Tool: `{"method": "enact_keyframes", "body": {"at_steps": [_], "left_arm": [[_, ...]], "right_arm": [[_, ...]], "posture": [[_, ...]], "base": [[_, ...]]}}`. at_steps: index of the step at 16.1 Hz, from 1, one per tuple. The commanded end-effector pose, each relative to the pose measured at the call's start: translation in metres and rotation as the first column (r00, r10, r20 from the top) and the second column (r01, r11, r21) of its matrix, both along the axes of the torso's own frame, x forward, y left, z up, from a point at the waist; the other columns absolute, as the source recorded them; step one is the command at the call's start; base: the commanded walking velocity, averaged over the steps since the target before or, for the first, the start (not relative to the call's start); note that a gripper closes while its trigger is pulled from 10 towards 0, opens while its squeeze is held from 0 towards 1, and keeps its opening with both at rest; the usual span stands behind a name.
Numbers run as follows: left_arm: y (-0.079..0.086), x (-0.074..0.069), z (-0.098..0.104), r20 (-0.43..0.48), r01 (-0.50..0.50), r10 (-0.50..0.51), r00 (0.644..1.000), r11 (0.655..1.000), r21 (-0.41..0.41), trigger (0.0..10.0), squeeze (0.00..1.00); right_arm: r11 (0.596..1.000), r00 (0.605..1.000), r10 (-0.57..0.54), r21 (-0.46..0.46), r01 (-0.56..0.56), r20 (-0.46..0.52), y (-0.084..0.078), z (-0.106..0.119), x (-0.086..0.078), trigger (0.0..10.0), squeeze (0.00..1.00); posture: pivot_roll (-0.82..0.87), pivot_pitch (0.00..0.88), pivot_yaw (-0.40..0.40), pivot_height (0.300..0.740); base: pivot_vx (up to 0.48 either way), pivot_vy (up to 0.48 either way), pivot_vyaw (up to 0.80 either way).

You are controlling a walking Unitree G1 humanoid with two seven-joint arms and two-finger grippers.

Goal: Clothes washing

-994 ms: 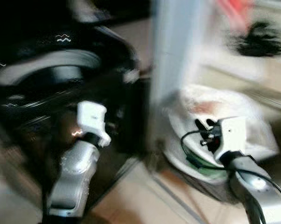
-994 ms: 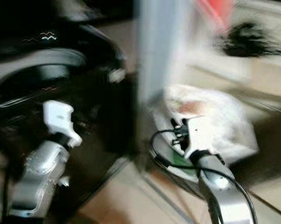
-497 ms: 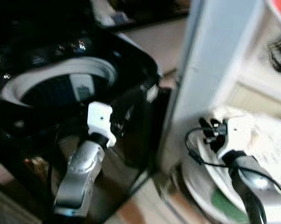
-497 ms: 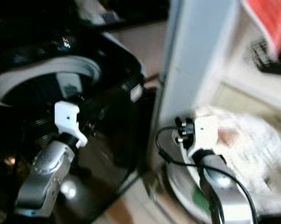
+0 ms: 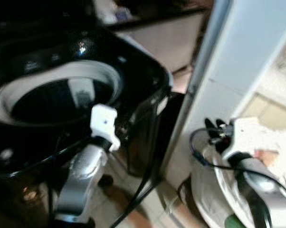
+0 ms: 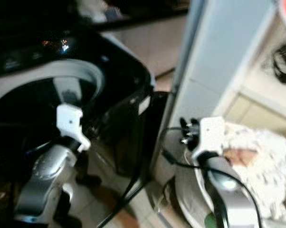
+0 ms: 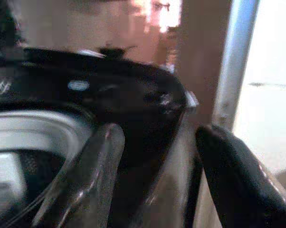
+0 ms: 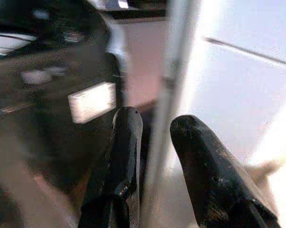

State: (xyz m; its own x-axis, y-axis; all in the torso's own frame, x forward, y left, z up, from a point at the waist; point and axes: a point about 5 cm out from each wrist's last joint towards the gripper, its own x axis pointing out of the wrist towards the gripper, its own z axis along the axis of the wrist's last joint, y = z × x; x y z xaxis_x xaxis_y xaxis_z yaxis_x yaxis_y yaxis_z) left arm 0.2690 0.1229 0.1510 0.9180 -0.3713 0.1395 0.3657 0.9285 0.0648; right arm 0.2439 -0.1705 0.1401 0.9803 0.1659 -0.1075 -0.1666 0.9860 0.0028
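Note:
A black top-loading washing machine [image 5: 143, 80] stands at the left with its lid up, and its pale drum rim [image 5: 105, 76] rings a dark tub. My left arm reaches up in front of the machine. In the left wrist view my left gripper [image 7: 157, 135] is open, with nothing between its fingers, facing the machine's top corner. A heap of white clothes [image 6: 259, 161] lies in a round white basin [image 5: 204, 190] at the lower right. My right gripper [image 5: 211, 124] hovers by the basin's left edge; its fingers [image 8: 128, 137] stand a little apart and hold nothing.
A tall white cabinet panel [image 5: 238, 61] rises between the machine and the basin. A black cable [image 5: 138, 194] trails across the tiled floor at the machine's foot. Pale shelves with a dark object [image 6: 285, 61] sit at the far right.
The whole picture has shifted, so the camera has moved: the machine now looks larger and nearer, and the basin has slid toward the right edge. Both arms have moved too, at about the same height.

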Motion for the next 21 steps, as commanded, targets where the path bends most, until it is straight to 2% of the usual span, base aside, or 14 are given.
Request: {"method": "enact_keyframes", "body": {"at_steps": [1,6,9,10,15,17,21], "left_arm": [[-0.0003,-0.0003,-0.0003,-0.003,-0.005,0.005,1.000,1.000,-0.003,10.0,0.00],[0.0012,0.0015,0.0003,0.000,-0.008,0.008,1.000,1.000,0.006,10.0,0.00],[0.0045,0.0033,-0.0008,-0.021,-0.012,0.011,1.000,1.000,-0.027,10.0,0.00],[0.0055,0.0036,0.0005,-0.011,-0.004,0.004,1.000,1.000,-0.027,10.0,0.00],[0.0088,0.0076,0.0022,-0.004,-0.017,0.017,1.000,1.000,-0.011,10.0,0.00],[0.0051,0.0070,0.0011,0.019,-0.013,0.012,1.000,0.998,0.069,10.0,0.00],[0.0019,0.0059,-0.0012,0.002,-0.009,0.009,1.000,0.999,0.048,10.0,0.00]], "right_arm": [[1.000,1.000,-0.010,-0.008,0.010,0.017,-0.0038,0.0047,-0.0009,10.0,0.00],[1.000,1.000,-0.024,0.002,0.024,0.010,-0.0037,0.0035,-0.0023,10.0,0.00],[0.999,1.000,-0.030,0.010,0.030,0.004,-0.0021,0.0031,-0.0033,10.0,0.00],[0.998,0.999,-0.033,0.044,0.033,-0.008,-0.0009,0.0023,-0.0038,10.0,0.00],[0.998,0.999,-0.048,0.045,0.048,-0.018,-0.0009,0.0012,-0.0056,10.0,0.00],[0.997,0.998,-0.060,0.039,0.060,-0.018,-0.0018,0.0013,-0.0067,10.0,0.00],[0.998,0.998,-0.059,0.035,0.060,-0.018,-0.0015,0.0014,-0.0076,10.0,0.00]], "posture": [[-0.06,0.000,-0.034,0.740],[-0.05,0.000,-0.025,0.740],[-0.06,0.000,-0.024,0.740],[-0.05,0.000,-0.023,0.740],[-0.05,0.000,-0.018,0.740],[-0.05,0.000,-0.015,0.740],[-0.06,0.000,-0.015,0.740]], "base": [[0.000,-0.480,0.00],[0.000,-0.480,0.00],[0.000,0.000,0.00],[0.000,0.480,-0.80],[0.000,0.480,-0.80],[0.000,-0.240,0.00],[0.000,-0.480,0.00]]}}
